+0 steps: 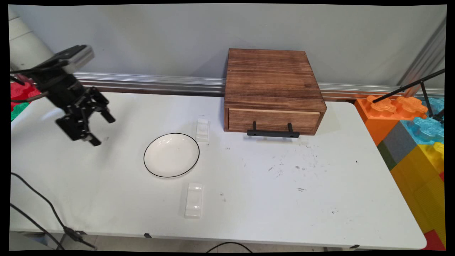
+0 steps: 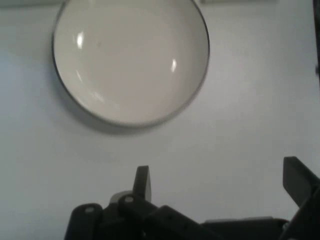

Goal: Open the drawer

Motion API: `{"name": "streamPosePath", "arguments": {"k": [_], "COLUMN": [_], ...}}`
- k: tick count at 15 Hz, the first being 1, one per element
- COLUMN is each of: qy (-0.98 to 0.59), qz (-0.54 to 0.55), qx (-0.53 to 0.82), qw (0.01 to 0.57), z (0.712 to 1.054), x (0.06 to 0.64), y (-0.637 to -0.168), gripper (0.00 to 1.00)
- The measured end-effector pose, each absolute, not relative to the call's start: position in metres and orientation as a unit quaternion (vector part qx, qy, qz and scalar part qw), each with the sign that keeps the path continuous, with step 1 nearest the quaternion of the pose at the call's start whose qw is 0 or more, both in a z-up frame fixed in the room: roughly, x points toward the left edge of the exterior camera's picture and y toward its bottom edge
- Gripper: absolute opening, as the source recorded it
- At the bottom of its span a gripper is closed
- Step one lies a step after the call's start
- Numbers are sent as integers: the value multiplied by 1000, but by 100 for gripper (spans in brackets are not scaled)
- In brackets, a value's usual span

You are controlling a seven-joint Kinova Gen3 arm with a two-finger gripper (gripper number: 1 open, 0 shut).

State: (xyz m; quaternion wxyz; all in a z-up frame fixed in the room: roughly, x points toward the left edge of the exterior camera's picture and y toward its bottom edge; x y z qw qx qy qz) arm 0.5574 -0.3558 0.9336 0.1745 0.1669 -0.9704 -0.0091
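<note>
**Open gripper above the counter's left side, plate nearest**

Main view. Black gripper (image 1: 101,129) hanging in the air at the left, over the white counter (image 1: 249,199), tilted down and toward the right. Fingers spread wide apart, nothing between them. Nearest to it, to its right: a white plate (image 1: 171,155) with a thin dark rim, lying flat on the counter, apart from the gripper. Just beyond the plate's far right edge, a small white ceramic rest (image 1: 202,130), close to the rim; whether touching it, cannot tell. Near the counter's front edge, below the plate, a second white rest (image 1: 194,200), clear of the plate. At the back, against the wall, a brown wooden drawer box (image 1: 272,85) with its drawer closed and a black bar handle (image 1: 273,133) on the front. Scattered dark scuff marks on the counter right of the middle. Past the counter's right end, large toy bricks (image 1: 414,142) in orange, blue, yellow and grey. Black cables (image 1: 42,209) trailing across the near left corner.

Hand view. Looking down along the gripper (image 2: 220,187): two black fingers rising from the bottom edge, set far apart, bare counter between them, nothing held. Plate (image 2: 130,60) in the upper left, well beyond the fingertips, empty, with highlights on its glaze.
</note>
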Motion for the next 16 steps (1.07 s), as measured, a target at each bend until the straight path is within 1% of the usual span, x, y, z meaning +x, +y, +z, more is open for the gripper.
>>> {"name": "streamPosePath", "arguments": {"k": [8, 16], "qy": [-959, -947], "qz": [14, 39], "qx": [181, 188], "qw": [217, 256], "z": [940, 937], "x": [440, 341], "y": [-404, -441], "gripper": [100, 100]}}
